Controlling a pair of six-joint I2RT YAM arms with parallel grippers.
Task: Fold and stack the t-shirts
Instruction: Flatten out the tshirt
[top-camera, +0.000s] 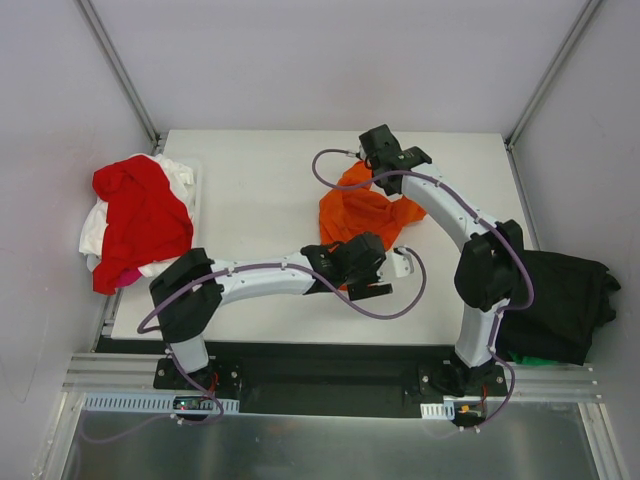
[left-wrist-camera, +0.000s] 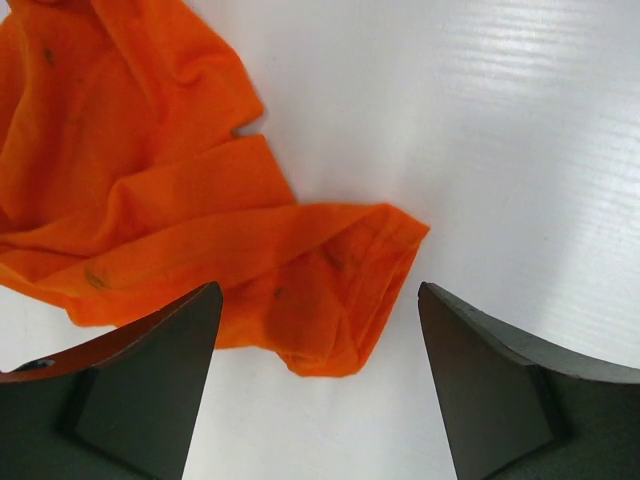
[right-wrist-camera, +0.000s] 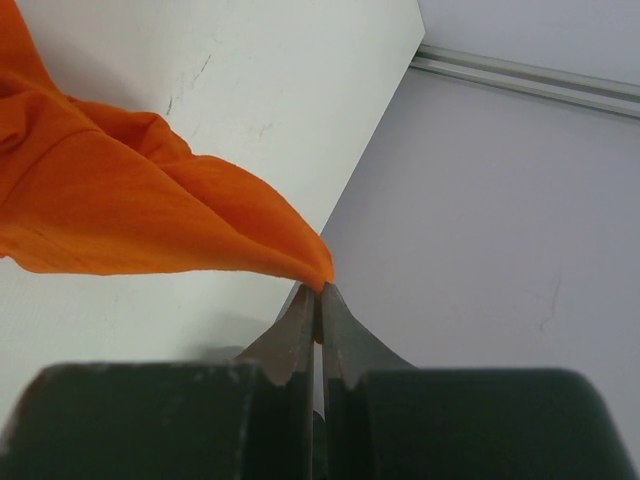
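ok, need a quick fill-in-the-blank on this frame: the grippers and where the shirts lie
1. The right gripper is ___ on an edge of the orange t-shirt.
2. The left gripper hovers over that same shirt with its jaws ___.
3. The red t-shirt lies on white cloth at the ___ arm's side of the table.
4. The black t-shirt lies at the table's ___ edge.

Missing words: shut; open; left; right
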